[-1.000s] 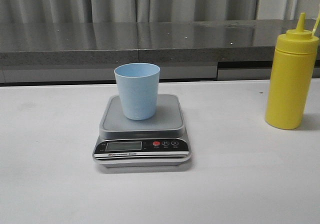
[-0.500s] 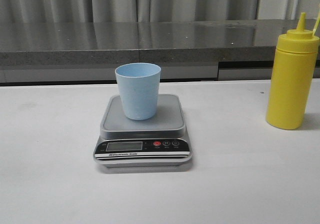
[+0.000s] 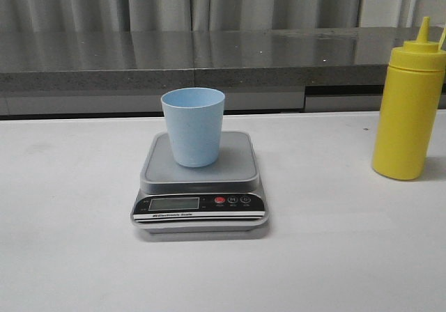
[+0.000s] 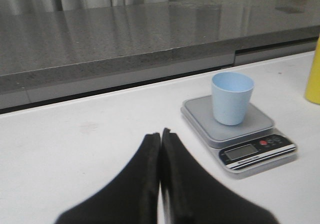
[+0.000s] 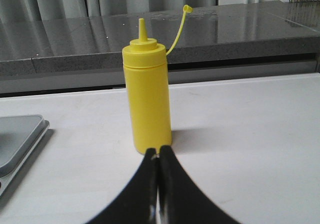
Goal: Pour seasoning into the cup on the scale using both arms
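The light-blue cup (image 3: 192,126) stands upright on the grey platform of the scale (image 3: 240,166), mid-table. The yellow seasoning bottle (image 3: 408,106) stands upright at the far right, its tethered cap stalk up. Neither gripper shows in the front view. In the left wrist view my left gripper (image 4: 160,133) is shut and empty, short of the cup (image 4: 231,98) and scale (image 4: 255,151), off to their side. In the right wrist view my right gripper (image 5: 158,150) is shut and empty, its tips just in front of the bottle's (image 5: 147,96) base.
A dark grey stone ledge (image 3: 209,58) runs along the table's back edge, with curtains behind it. The white tabletop (image 3: 334,256) spreads around the scale. A corner of the scale (image 5: 17,139) shows in the right wrist view.
The front view has shifted very slightly, so the cup, scale and bottle sit a few pixels further right. Nothing on the table has moved.
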